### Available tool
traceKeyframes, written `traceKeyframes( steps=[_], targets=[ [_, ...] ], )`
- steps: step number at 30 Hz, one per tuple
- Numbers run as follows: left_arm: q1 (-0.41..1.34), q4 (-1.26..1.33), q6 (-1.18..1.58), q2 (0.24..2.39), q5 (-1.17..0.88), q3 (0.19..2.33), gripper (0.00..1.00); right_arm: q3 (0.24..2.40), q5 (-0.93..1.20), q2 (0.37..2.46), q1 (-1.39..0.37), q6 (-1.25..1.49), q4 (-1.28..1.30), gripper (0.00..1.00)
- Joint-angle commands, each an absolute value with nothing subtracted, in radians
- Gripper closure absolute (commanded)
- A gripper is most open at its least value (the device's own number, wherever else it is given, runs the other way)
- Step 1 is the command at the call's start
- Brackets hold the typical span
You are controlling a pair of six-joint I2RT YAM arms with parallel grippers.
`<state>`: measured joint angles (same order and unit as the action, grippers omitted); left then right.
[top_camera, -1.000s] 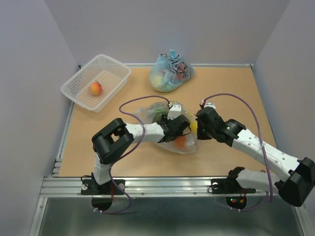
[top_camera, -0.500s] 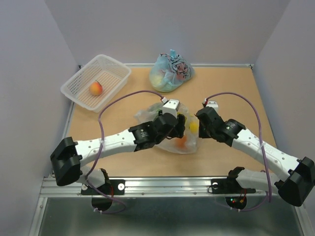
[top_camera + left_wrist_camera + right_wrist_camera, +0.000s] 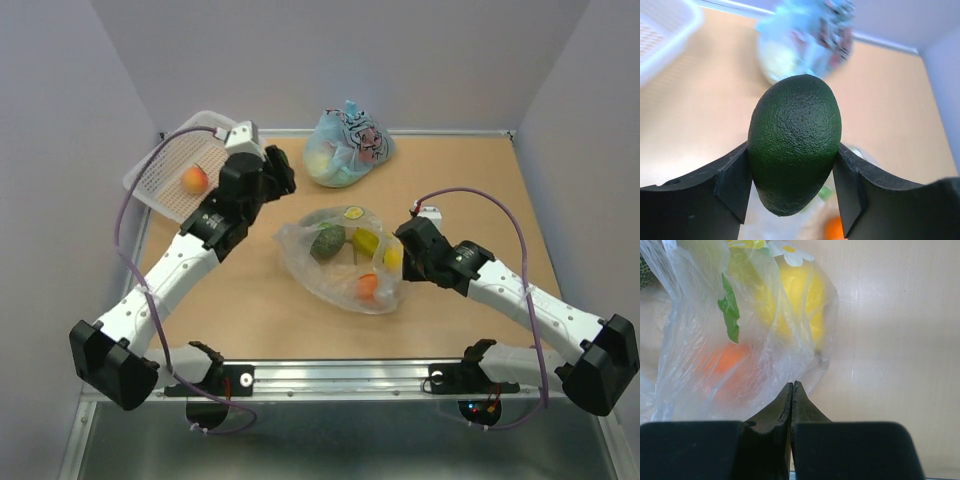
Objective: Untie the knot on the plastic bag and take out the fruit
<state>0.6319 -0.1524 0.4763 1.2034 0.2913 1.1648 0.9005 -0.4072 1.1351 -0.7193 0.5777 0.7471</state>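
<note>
The plastic bag lies untied just ahead of the right gripper, whose closed jaws seem to pinch its edge. The left gripper has swung away from the bag and now hangs just beside the basket, clamped on a dark green avocado. A peach already lies in that basket. So another fruit is out, while a green piece, two lemons and an orange wait inside the bag.
</note>
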Motion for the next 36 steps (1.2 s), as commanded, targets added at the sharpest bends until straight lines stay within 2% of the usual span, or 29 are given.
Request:
traceKeyframes(
  steps=[1,7,9,13,14,15,18,20,24,28,31,36],
  targets=[
    [0.342,-0.221,0.45,1.297,0.29,1.264,0.66,0.943,-0.391,1.123,-0.715,0.586,0.712,0.99],
    [0.068,-0.199,0.449,1.507,0.258,1.362,0.58,0.948,-0.367,1.114,-0.715,0.565,0.707,0.99],
    [0.029,-0.195,0.448,1.558,0.256,1.388,0.55,0.946,-0.361,1.109,-0.715,0.563,0.706,0.99],
    [-0.051,-0.216,0.437,1.692,0.262,1.476,0.41,0.942,-0.351,1.1,-0.715,0.558,0.704,0.99],
    [-0.067,-0.225,0.431,1.712,0.264,1.506,0.31,0.939,-0.35,1.095,-0.715,0.557,0.704,0.99],
    [-0.074,-0.236,0.426,1.726,0.267,1.506,0.25,0.937,-0.35,1.095,-0.715,0.557,0.704,0.99],
    [-0.092,-0.245,0.422,1.758,0.279,1.534,0.09,0.934,-0.356,1.086,-0.715,0.557,0.704,0.99],
    [-0.098,-0.244,0.42,1.769,0.285,1.539,0.03,0.934,-0.359,1.088,-0.715,0.555,0.704,0.99],
    [-0.098,-0.268,0.413,1.773,0.273,1.543,0.01,0.939,-0.362,1.101,-0.715,0.552,0.704,0.99],
    [-0.083,-0.261,0.41,1.682,0.232,1.476,0.01,0.946,-0.379,1.111,-0.715,0.551,0.704,0.99],
    [-0.009,-0.247,0.371,1.584,0.207,1.401,0.01,0.946,-0.405,1.111,-0.715,0.552,0.704,0.99],
    [0.248,-0.226,0.31,1.407,0.204,1.272,0.04,0.933,-0.42,1.109,-0.715,0.552,0.704,0.99]
  ],
)
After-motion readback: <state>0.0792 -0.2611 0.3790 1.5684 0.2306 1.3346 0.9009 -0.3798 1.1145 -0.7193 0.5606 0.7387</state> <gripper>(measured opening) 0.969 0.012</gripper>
